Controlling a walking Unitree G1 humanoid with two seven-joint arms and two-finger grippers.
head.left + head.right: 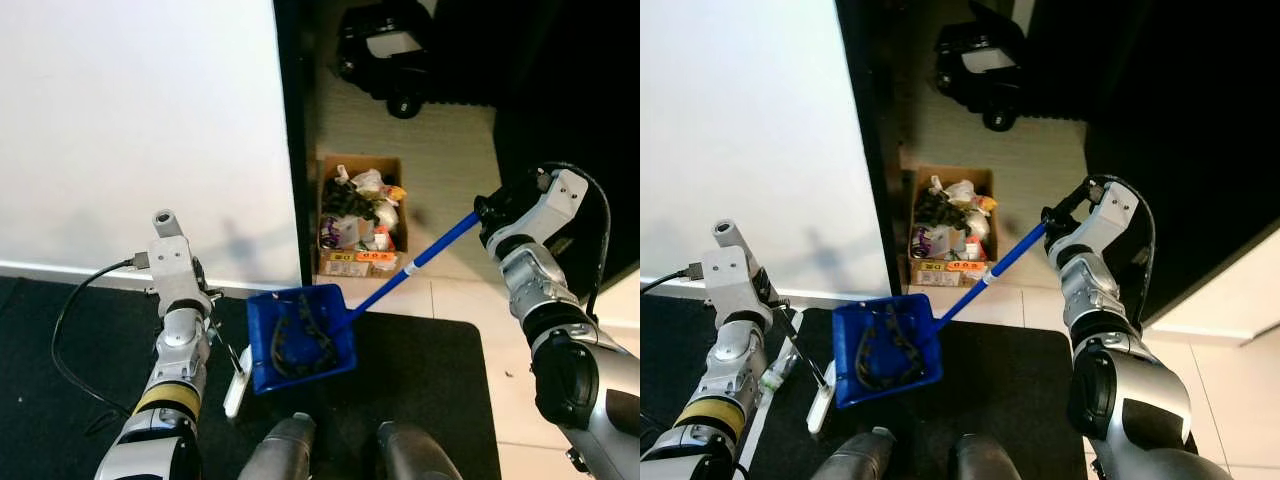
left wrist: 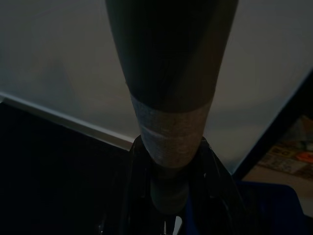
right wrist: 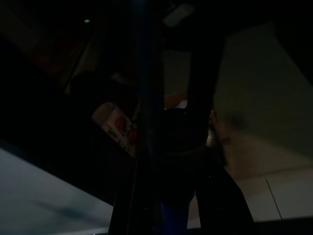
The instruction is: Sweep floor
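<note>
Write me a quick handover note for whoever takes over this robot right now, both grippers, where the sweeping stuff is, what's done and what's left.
Right gripper: shut on the blue handle of the dustpan, holding the pan low in front of the robot, over the black mat.
Left gripper: shut on a thin handle, apparently the broom, whose pale end lies on the mat beside the pan.
Dustpan holds dark debris.
Cardboard box full of rubbish stands ahead on the tile floor, beside the dark edge of the white wall.
Done: a load seems collected.
Left: probably tip the pan into the box, then continue sweeping.
</note>
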